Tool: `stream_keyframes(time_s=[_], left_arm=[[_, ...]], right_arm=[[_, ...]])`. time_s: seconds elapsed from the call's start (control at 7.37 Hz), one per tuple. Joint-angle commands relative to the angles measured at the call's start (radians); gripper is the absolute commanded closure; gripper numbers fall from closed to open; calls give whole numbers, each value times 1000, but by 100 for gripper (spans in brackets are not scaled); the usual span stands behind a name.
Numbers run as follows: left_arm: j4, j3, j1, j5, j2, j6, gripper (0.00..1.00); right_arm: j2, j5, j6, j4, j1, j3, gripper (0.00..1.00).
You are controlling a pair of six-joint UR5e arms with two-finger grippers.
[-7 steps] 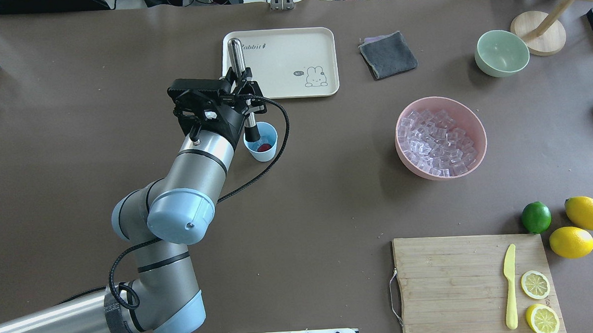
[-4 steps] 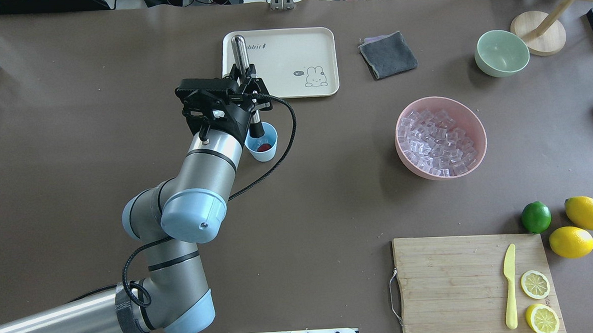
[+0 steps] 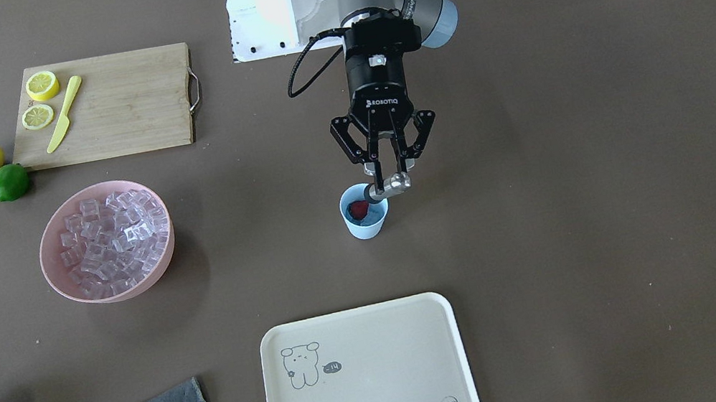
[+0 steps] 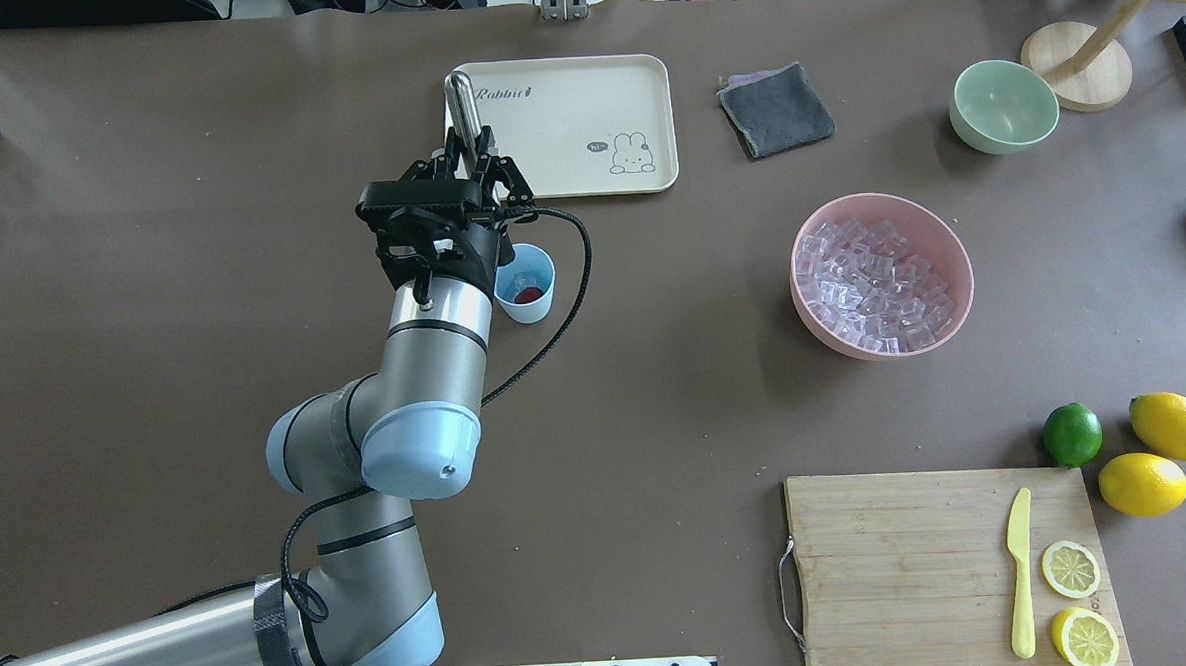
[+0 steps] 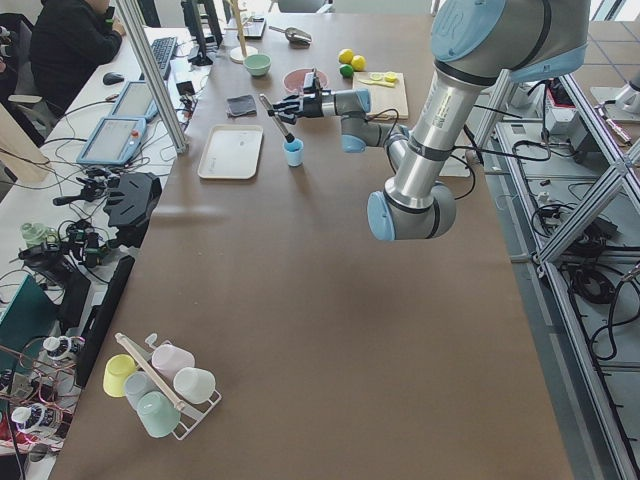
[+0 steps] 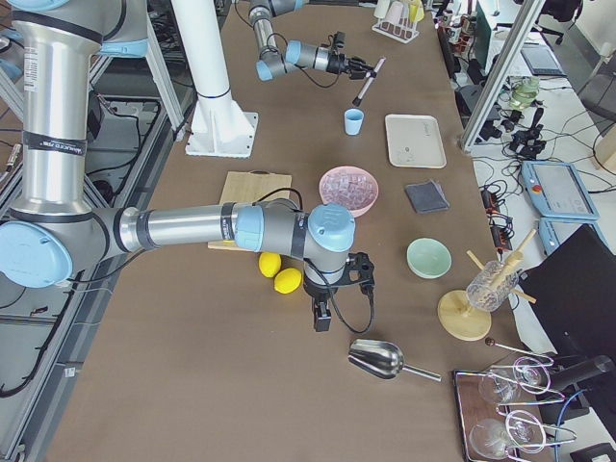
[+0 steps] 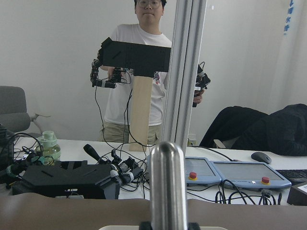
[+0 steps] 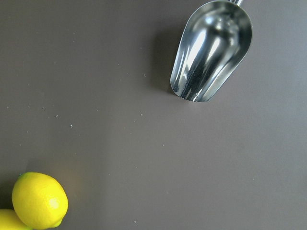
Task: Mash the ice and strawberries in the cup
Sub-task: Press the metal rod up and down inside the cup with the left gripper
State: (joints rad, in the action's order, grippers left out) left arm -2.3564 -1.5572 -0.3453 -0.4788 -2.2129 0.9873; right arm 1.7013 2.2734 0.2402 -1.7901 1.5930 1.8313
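Note:
The light blue cup [image 4: 529, 298] stands on the brown table just below the cream tray. Inside it lie a red strawberry [image 4: 526, 296] and a clear ice cube [image 4: 524, 279]. My left gripper [image 4: 469, 150] is shut on a metal muddler [image 4: 459, 104], held tilted. The muddler's dark tip [image 3: 373, 193] hangs over the cup's rim [image 3: 364, 218], and its rounded handle end fills the left wrist view [image 7: 168, 187]. More ice [image 4: 876, 286] fills a pink bowl. My right gripper [image 6: 322, 313] shows only in the exterior right view, by the lemons, and it is open.
A cream tray [image 4: 584, 123], a grey cloth [image 4: 775, 110] and a pale green bowl [image 4: 1003, 105] lie at the back. The pink bowl [image 4: 944, 233] is at the right, a cutting board [image 4: 913, 559] with knife and lemon halves in front. A metal scoop [image 8: 211, 52] lies under the right wrist.
My left arm has swung and turned the muddler, so its tip has moved towards the cup's rim. The ice cube inside the cup now shows.

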Motion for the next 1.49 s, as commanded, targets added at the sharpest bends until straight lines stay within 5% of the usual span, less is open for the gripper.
stream_keyframes(time_s=[0.0, 1.36], left_arm=[[40, 0, 41, 116, -7, -19, 71], [36, 140, 43, 112, -73, 8, 71]], right_arm=[[1, 0, 2, 0, 4, 0, 0], [0, 0, 2, 0, 15, -1, 0]])
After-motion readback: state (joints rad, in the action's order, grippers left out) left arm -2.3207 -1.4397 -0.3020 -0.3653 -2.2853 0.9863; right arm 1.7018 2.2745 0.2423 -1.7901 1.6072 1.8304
